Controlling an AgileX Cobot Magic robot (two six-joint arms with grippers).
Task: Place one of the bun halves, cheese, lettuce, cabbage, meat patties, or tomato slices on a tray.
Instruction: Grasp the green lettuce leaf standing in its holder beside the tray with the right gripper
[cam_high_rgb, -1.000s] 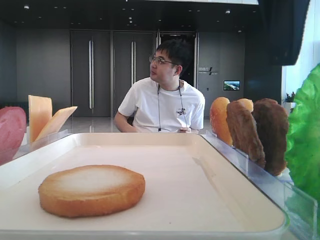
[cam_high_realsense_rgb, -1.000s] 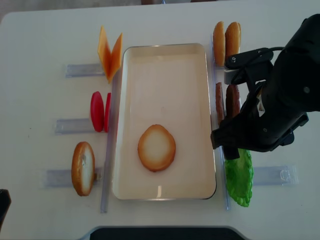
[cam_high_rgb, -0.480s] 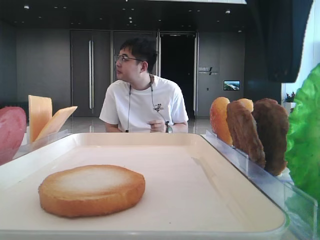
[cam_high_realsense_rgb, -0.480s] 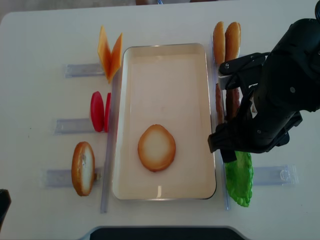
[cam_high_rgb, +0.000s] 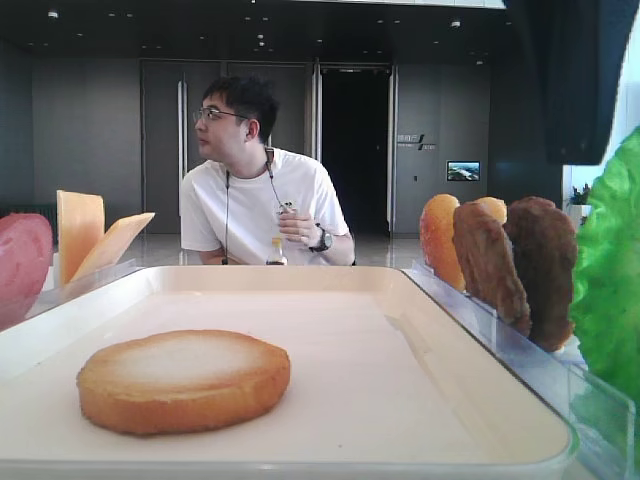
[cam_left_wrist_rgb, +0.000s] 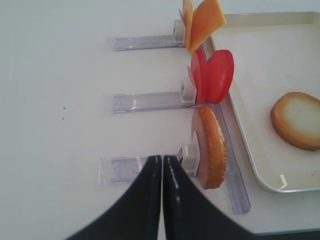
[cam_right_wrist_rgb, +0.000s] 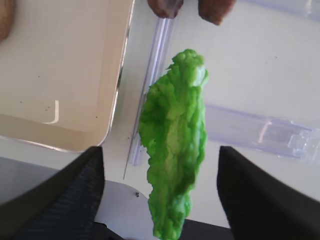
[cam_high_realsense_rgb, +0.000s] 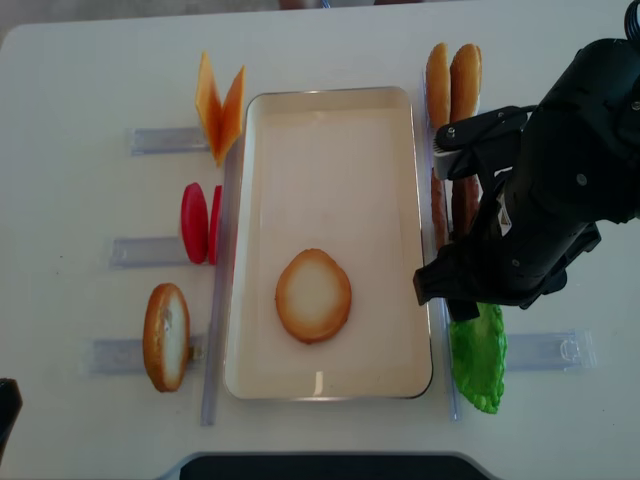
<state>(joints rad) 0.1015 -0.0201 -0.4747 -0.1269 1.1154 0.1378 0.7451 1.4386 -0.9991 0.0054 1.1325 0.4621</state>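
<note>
From above, my big black right arm fills the right side of the frame. It hangs over the green lettuce and hides the leaf's top part. The dark brown meat patties stand just above it, partly under my arm. Two bun halves stand at the upper right. The cream tray sits in the middle of the white surface, with one bun half lying flat in it. On the left stand the cheese, the red tomato slices and another bun.
</note>
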